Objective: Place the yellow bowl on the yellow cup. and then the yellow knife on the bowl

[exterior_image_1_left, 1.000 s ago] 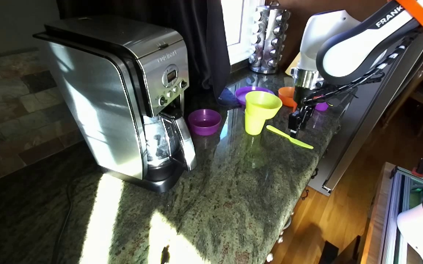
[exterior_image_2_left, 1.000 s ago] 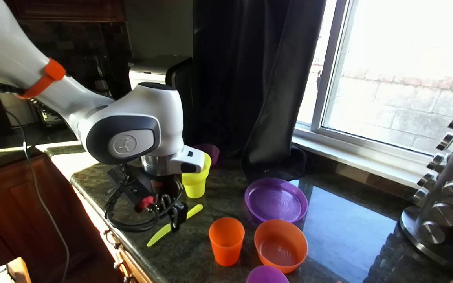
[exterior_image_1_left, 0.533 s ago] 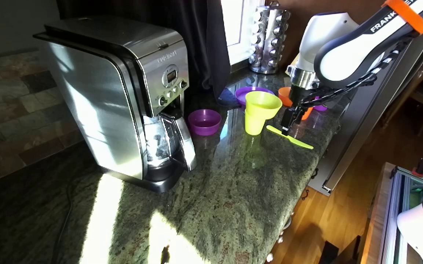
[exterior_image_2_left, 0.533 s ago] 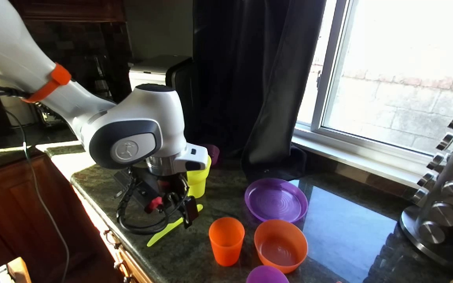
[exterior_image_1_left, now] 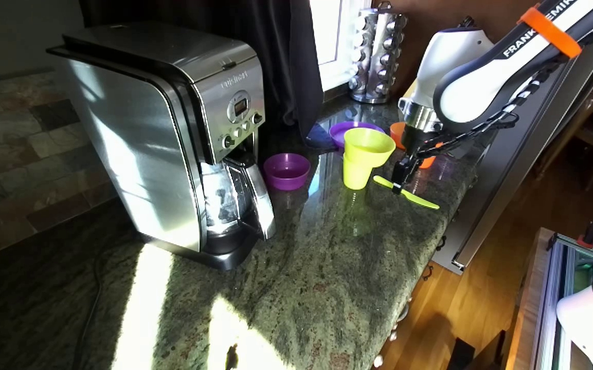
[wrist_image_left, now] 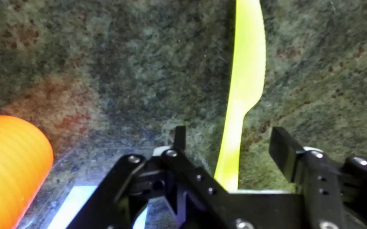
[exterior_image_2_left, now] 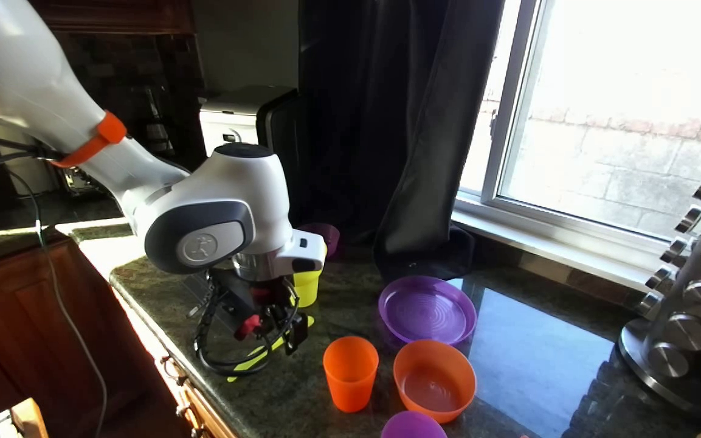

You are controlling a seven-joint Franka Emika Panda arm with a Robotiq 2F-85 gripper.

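The yellow bowl (exterior_image_1_left: 373, 149) sits on top of the upright yellow cup (exterior_image_1_left: 355, 174), off-centre to the right in an exterior view. In an exterior view the arm hides most of the bowl, and the cup (exterior_image_2_left: 306, 292) shows below it. The yellow knife (exterior_image_1_left: 419, 200) lies flat on the counter beside the cup, its handle end toward the cup. My gripper (exterior_image_1_left: 397, 186) is low over the knife's handle. In the wrist view my gripper (wrist_image_left: 229, 139) is open, with one finger on each side of the handle and a gap to both. The knife's blade (wrist_image_left: 248, 63) points away from the fingers.
An orange cup (exterior_image_2_left: 351, 377), an orange bowl (exterior_image_2_left: 434, 389) and a purple dish (exterior_image_2_left: 428, 310) stand near the gripper. The orange cup (wrist_image_left: 11, 165) also shows in the wrist view. A purple bowl (exterior_image_1_left: 287, 172) stands by the coffee maker (exterior_image_1_left: 173, 139). The counter's edge is near the blade tip.
My gripper has moved along the knife from its middle toward the handle end, nearer the cup. The bowl, cup and knife have not moved.
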